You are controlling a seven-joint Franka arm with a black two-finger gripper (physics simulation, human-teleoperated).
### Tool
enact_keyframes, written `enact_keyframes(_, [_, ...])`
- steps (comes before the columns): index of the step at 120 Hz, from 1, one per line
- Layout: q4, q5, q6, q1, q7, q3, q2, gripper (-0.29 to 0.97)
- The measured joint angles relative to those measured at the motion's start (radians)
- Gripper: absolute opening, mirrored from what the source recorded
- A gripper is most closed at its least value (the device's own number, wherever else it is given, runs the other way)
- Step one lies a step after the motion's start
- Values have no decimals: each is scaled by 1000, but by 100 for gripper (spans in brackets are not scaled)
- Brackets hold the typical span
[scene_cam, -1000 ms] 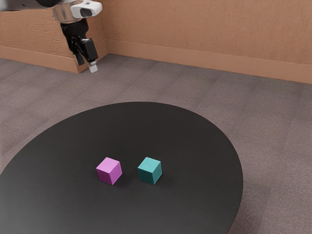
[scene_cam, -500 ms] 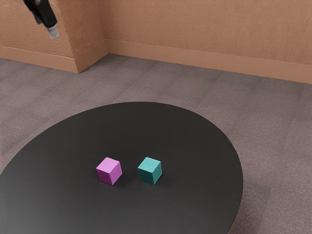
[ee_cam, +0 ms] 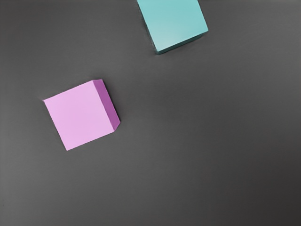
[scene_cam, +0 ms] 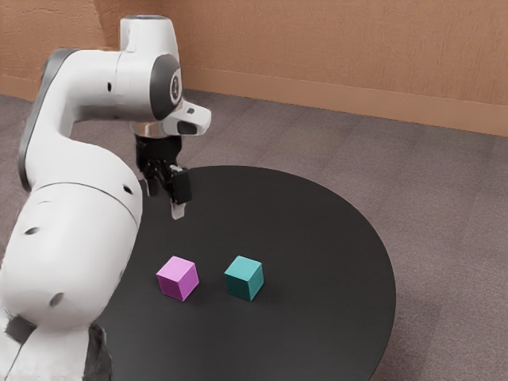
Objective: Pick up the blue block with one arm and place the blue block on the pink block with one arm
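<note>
Your gripper (scene_cam: 176, 209), open or closed you cannot tell, hangs with the blue block (scene_cam: 244, 277) below it, toward the exterior view's right.

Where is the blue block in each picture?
Exterior view: blue block on the black table, at the exterior view's right of the pink block.
Wrist view: blue block, apart from the pink block.
Shared landmark: the pink block.

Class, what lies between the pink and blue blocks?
Nothing: only bare table separates the pink block and the blue block, as both the exterior and wrist views show.
</note>
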Motion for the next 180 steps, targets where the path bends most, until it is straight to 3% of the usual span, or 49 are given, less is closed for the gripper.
enact_keyframes(10, [12,-17,28,65,40,-82,1,68])
enact_keyframes(17, [107,-11,42,105,65,-187,-22,68])
enact_keyframes(24, [148,-36,53,135,99,-232,-66,68])
enact_keyframes(32, [73,-135,63,140,192,-218,-115,68])
enact_keyframes(54, [-44,-225,112,51,455,-191,-135,68])
enact_keyframes(59, [-104,-272,134,44,528,-195,-150,68])
enact_keyframes(78, [-168,-442,238,47,781,-266,-265,68])
enact_keyframes(107, [-205,-603,310,69,1118,-323,-302,68])
enact_keyframes(135, [-200,-641,331,80,1343,-357,-318,68])
enact_keyframes(180, [-142,-633,332,137,1417,-342,-324,68])
